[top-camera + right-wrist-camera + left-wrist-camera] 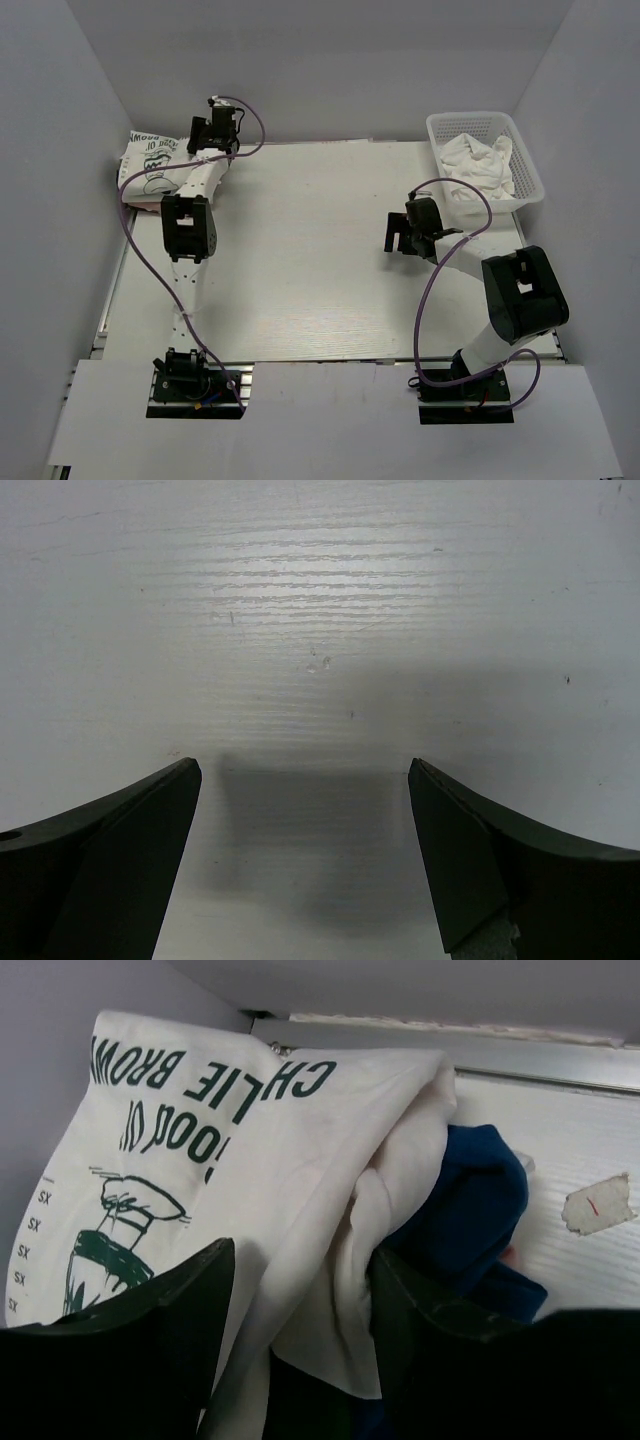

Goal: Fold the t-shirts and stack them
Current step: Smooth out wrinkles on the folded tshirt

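Note:
The white t-shirt with green "Charlie Brown" print [150, 168] lies folded in the far left corner. In the left wrist view [250, 1130] a dark blue shirt under it bunches at the right, with a sliver of pink beside it. My left gripper [213, 130] is at the shirt's far right edge; its jaws stand apart with a white fold [330, 1300] between the fingers [170, 1330]. My right gripper [403, 236] is open and empty over the bare table [320, 630]. A crumpled white shirt [478, 165] lies in the basket.
A white plastic basket [533, 192] stands at the far right corner. Grey walls close in the table at the left, back and right. A scrap of tape [597, 1203] is stuck on the table near the far edge.

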You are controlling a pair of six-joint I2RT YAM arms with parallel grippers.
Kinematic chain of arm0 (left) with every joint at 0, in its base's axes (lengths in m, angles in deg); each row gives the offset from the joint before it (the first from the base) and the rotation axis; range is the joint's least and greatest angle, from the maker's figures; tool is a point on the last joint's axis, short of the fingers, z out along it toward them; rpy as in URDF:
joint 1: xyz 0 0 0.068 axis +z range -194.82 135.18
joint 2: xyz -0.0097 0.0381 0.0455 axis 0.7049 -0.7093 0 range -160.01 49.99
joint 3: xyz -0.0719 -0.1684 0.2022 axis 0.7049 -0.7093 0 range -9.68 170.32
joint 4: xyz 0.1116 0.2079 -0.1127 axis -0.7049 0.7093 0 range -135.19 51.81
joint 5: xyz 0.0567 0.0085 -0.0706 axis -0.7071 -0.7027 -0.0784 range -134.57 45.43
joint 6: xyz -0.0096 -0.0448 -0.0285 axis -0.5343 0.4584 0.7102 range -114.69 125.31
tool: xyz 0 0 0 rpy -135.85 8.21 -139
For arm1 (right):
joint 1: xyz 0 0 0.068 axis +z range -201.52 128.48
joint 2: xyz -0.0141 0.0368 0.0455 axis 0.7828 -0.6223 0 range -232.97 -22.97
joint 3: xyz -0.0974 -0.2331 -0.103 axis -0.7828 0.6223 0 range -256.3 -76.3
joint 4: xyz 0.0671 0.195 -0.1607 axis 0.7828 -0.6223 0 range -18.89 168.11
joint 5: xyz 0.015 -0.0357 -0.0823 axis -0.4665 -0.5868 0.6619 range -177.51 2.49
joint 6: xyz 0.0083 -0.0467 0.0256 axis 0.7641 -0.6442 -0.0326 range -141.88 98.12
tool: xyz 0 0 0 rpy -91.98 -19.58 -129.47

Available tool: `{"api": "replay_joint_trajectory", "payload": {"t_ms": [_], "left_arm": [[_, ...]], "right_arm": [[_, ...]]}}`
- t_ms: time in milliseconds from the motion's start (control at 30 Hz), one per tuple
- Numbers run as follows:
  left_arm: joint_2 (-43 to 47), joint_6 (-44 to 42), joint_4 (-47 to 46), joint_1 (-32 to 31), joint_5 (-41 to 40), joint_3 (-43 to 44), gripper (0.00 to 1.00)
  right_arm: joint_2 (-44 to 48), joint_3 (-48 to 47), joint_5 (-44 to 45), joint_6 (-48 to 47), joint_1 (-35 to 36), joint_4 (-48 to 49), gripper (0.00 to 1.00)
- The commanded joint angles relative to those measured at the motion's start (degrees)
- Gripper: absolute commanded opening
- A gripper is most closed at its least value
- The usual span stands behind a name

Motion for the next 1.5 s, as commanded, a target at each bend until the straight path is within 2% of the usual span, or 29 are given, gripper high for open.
{"api": "replay_joint_trajectory", "payload": {"t_ms": [0,200,300,600,667,700,833,933,1133,1267,1333,1367,1433,1467], "left_arm": [[5.45,0.57,-1.91,1.43,-2.44,-0.14,0.64],[5.46,2.93,2.12,3.10,3.01,-1.37,0.60],[6.77,4.17,3.45,3.63,2.50,-2.42,0.51],[12.39,4.18,2.92,4.69,-0.67,-3.57,0.40],[13.62,3.57,2.92,4.16,-0.15,-4.44,0.33],[14.76,3.56,1.27,3.64,-0.75,-5.05,0.26],[14.77,1.02,0.11,3.63,-0.94,-6.47,0.07],[14.25,-0.38,-1.29,3.10,-0.94,-9.62,0.00],[10.82,-0.92,-1.03,2.05,1.17,-13.48,0.00],[10.82,-2.24,-2.70,0.82,5.91,-19.03,0.23],[9.25,-2.24,-3.40,-0.41,5.92,-19.83,0.29],[8.45,-2.24,-3.40,-0.41,5.92,-19.83,0.35],[6.87,-2.24,-2.27,-0.94,3.20,-18.87,0.36],[5.64,-2.24,-1.74,-0.94,2.59,-18.34,0.41]], "right_arm": [[-0.12,-1.88,-0.83,0.15,0.20,0.28,0.90],[0.40,-1.62,-0.74,0.24,0.29,0.27,0.90],[0.93,-1.62,-0.92,0.15,0.12,0.27,0.90],[0.41,-1.80,-1.62,0.24,0.38,0.36,0.90],[0.40,-2.06,-1.53,0.24,0.29,0.27,0.90],[0.40,-1.88,-1.71,0.32,0.38,0.27,0.90],[0.49,-1.80,-1.88,0.41,0.38,0.36,0.90],[0.67,-1.88,-1.88,0.32,0.21,0.19,0.90],[0.40,-2.23,-1.62,0.24,0.20,0.19,0.90],[0.14,-2.32,-1.80,0.32,0.12,0.19,0.90],[0.05,-2.50,-1.80,0.41,0.20,0.19,0.90],[0.05,-2.50,-1.71,0.41,0.20,0.19,0.90],[0.14,-2.59,-1.54,0.41,0.29,-1.57,0.90],[0.40,-2.41,-1.62,0.41,0.21,-1.75,0.90]]}}
